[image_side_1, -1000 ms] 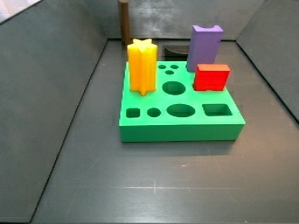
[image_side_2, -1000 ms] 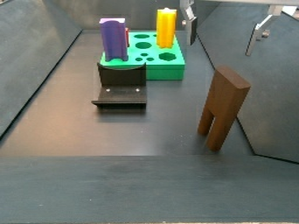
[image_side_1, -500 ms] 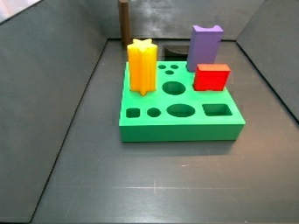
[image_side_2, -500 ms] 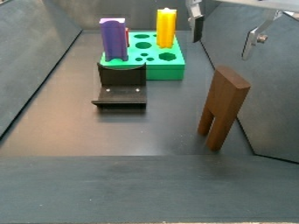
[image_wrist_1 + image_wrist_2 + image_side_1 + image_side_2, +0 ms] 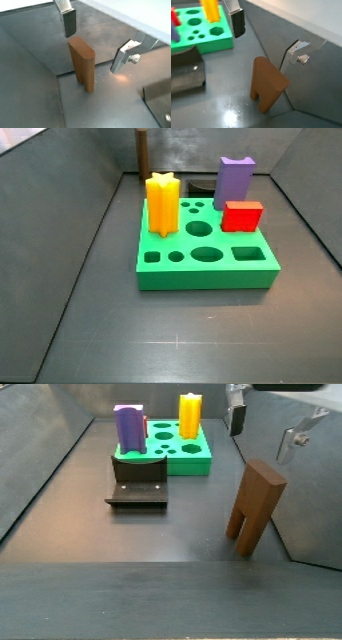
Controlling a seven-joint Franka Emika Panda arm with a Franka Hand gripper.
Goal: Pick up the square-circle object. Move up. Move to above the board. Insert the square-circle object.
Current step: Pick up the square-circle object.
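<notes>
The square-circle object [image 5: 257, 509] is a tall dark-brown peg with two thin legs. It stands upright on the dark floor by the wall, and shows in both wrist views [image 5: 81, 62] [image 5: 268, 90]. My gripper [image 5: 267, 429] is open and empty, just above the peg's top, with one finger on each side [image 5: 95, 40] [image 5: 266, 40]. The fingers do not touch the peg. The green board [image 5: 195, 452] lies farther off and shows close up in a side view [image 5: 207, 268].
A yellow star peg [image 5: 162, 206], a purple peg [image 5: 237, 178] and a red block [image 5: 242, 216] stand in the board. The dark fixture [image 5: 138, 481] sits on the floor in front of the board. Grey walls enclose the floor.
My gripper has stayed at about the same height above the brown peg's top, still open. The peg and the board's pieces have not moved.
</notes>
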